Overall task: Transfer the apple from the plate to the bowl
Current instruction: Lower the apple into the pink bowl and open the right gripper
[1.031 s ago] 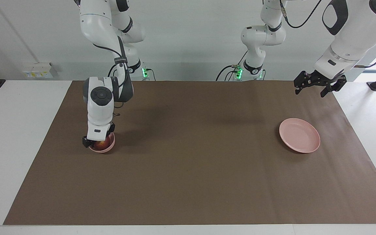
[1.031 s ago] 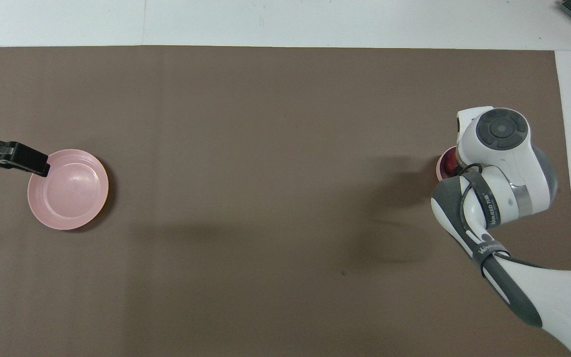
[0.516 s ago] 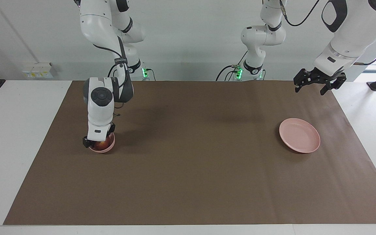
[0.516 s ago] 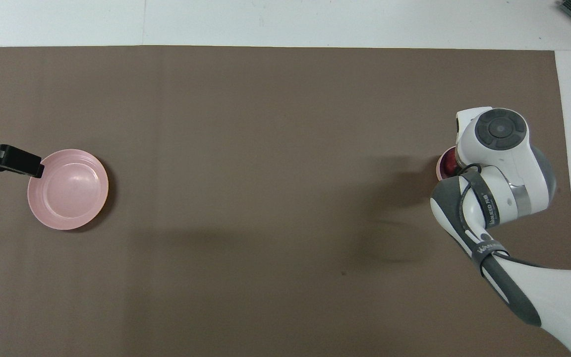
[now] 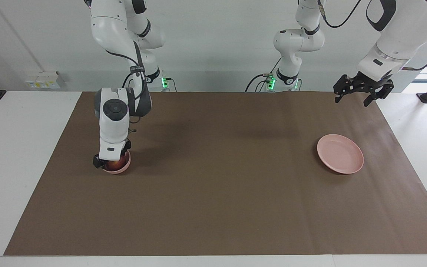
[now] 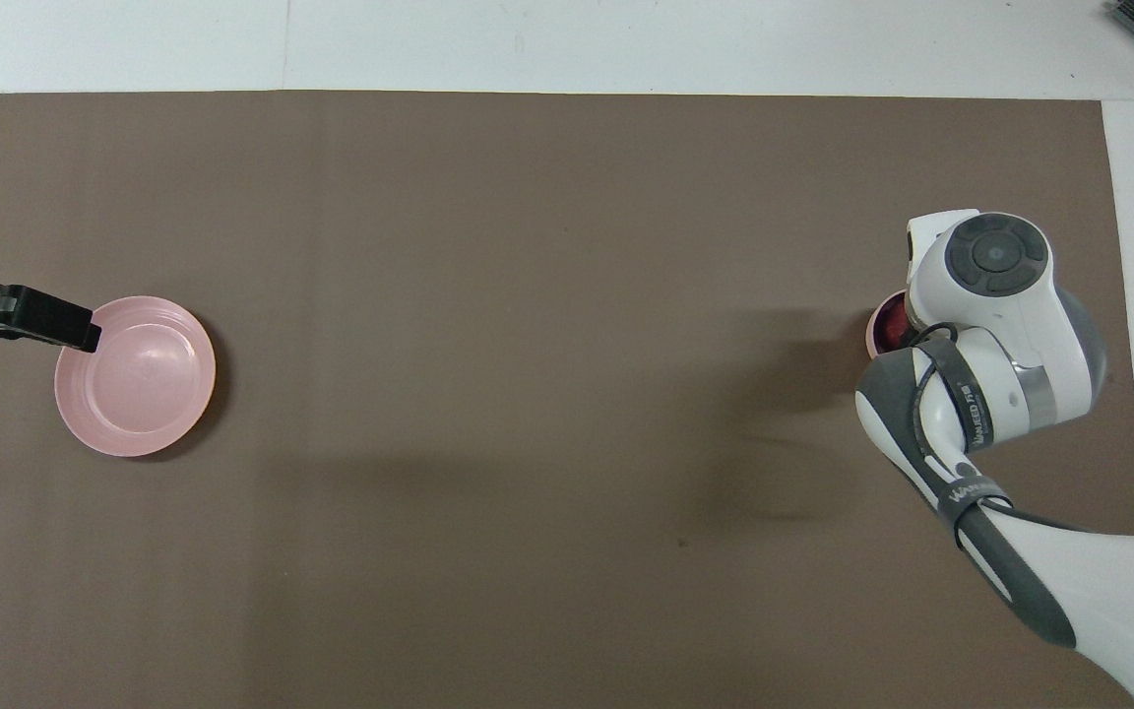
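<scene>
Our right end effector point(image 5: 111, 163), down at the bowl point(image 5: 118, 167), has just spread its fingers; the apple point(image 5: 114, 165) sits inside, delivered. Our left end effector point(image 5: 358, 92) waits, open and empty, above the counter point(image 5: 221, 178) near the empty plate point(image 5: 340, 154).

Table cover point(image 5: 213, 193): brown paper-like sheet, matt, smooth, faint lengthwise creases.
Plate point(image 5: 340, 153): pale pink, plastic look, smooth, soft sheen.
Bowl point(image 5: 123, 168): same pink plastic look, smooth.
Apple point(image 5: 114, 165): dark red skin, slightly glossy, resting in the bowl.
Arm shells point(image 5: 111, 122): white glossy plastic, grey matt joints.
</scene>
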Tool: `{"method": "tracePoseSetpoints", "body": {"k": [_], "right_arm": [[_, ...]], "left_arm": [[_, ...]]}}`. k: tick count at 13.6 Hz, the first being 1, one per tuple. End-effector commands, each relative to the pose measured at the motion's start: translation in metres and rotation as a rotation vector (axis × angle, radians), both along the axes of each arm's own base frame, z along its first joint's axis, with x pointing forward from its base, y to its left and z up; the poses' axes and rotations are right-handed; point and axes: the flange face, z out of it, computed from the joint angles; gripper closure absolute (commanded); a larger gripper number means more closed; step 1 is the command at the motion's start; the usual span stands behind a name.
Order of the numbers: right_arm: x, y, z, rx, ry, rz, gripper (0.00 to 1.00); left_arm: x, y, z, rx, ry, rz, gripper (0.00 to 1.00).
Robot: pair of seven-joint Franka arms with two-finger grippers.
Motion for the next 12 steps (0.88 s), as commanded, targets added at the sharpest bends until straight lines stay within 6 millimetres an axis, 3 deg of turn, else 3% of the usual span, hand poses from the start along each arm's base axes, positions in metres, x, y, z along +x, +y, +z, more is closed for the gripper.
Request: {"method": "tracePoseSetpoints", "body": {"k": [1, 4, 9, 12], "right_arm": [[0.005, -0.003, 0.005, -0.004, -0.004, 0.016, 0.00], [0.005, -0.004, 0.031, -0.002, -0.010, -0.005, 0.00], [-0.008, -0.003, 0.118, 0.152, -0.038, -0.166, 0.00], [-0.022, 0.002, 0.164, 0.253, -0.077, -0.372, 0.00]], "left_arm": [[-0.004, 0.008, 0.007, -0.032, -0.013, 0.019, 0.00], [-0.006, 0.009, 0.011, -0.028, -0.020, 0.016, 0.00], [-0.007, 0.007, 0.009, -0.027, -0.012, 0.009, 0.00], [-0.008, 0.007, 0.009, -0.027, -0.011, 0.008, 0.00]]}}
